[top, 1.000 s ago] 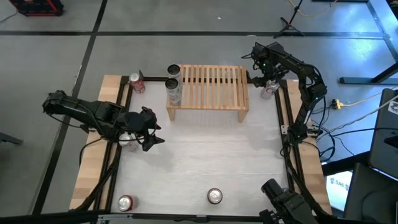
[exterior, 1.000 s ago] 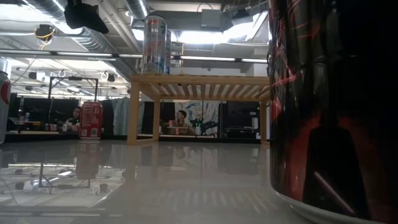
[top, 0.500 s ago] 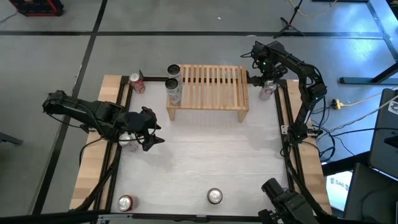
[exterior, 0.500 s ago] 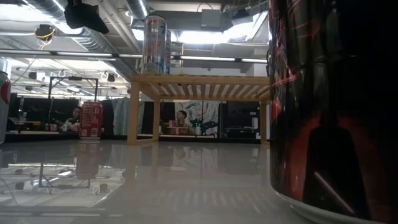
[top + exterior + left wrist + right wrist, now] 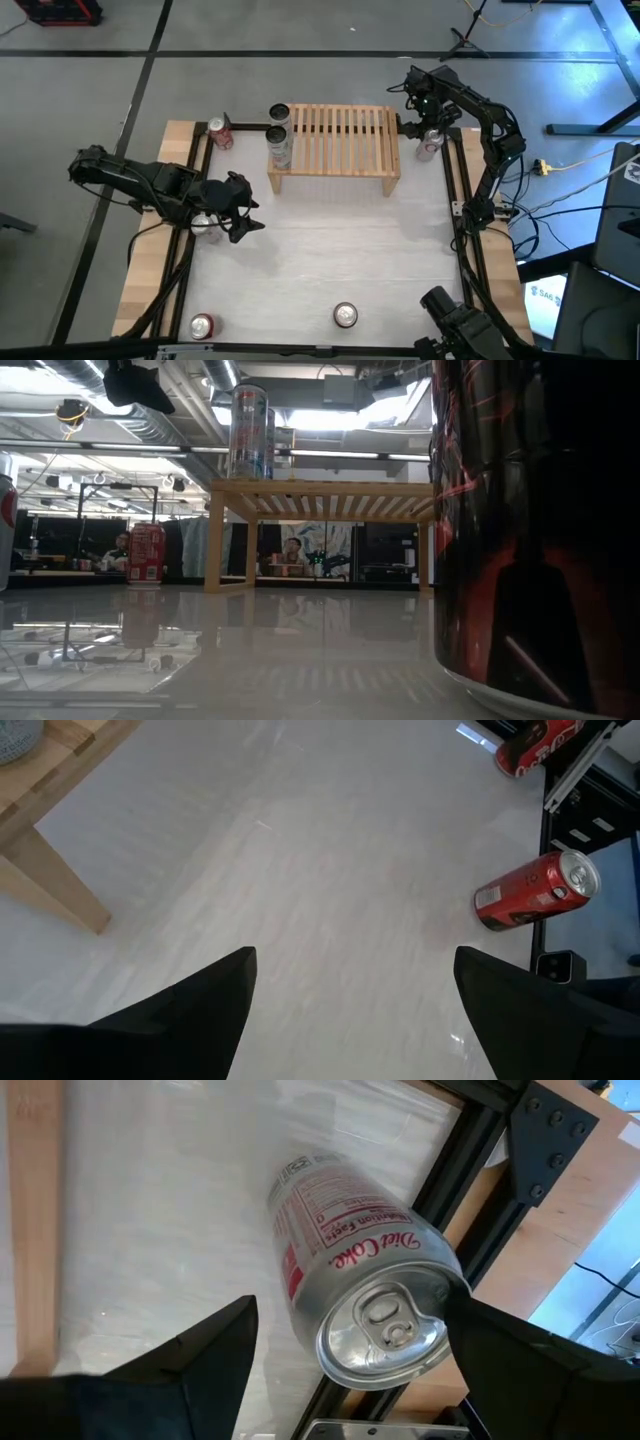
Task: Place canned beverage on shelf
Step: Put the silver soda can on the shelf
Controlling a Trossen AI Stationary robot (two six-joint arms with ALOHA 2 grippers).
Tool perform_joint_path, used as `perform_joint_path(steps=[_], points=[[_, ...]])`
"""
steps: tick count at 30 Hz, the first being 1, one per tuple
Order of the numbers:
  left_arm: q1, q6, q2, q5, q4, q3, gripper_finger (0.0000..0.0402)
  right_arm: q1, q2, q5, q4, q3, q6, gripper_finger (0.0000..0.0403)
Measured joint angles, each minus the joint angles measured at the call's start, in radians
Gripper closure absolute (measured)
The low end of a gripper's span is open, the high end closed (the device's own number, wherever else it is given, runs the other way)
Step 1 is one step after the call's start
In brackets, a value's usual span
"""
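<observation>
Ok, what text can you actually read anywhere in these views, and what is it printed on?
"Diet Coke" on the silver can standing between the open jaws of the right gripper.
The panel of small print on that can: headed "Nutrition Facts", the rest too small to read.
The labels of the red can and of the red can behind it: unreadable.
"SAE" on a lit screen at the right edge of the high view: barely legible, uncertain.
The tall cans on the shelf: unreadable.

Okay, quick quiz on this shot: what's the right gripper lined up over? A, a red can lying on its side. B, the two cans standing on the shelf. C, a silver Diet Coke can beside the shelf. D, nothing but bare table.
C: the right wrist view shows the silver Diet Coke can standing between the open fingers of the right gripper, and the high view puts that can just right of the shelf.
</observation>
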Motion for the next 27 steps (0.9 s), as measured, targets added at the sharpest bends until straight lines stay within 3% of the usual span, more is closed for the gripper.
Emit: perform_joint_path(steps=[19,27], points=[[0.000,0.039,0.000,-0.008,0.002,0.000,0.0072,0.013,-0.029,-0.089,0.016,-0.002,-0.036,0.0095],[0.000,0.051,0.000,-0.010,0.005,0.000,0.0072,0.013,-0.029,-0.073,0.017,-0.002,-0.036,0.0095]])
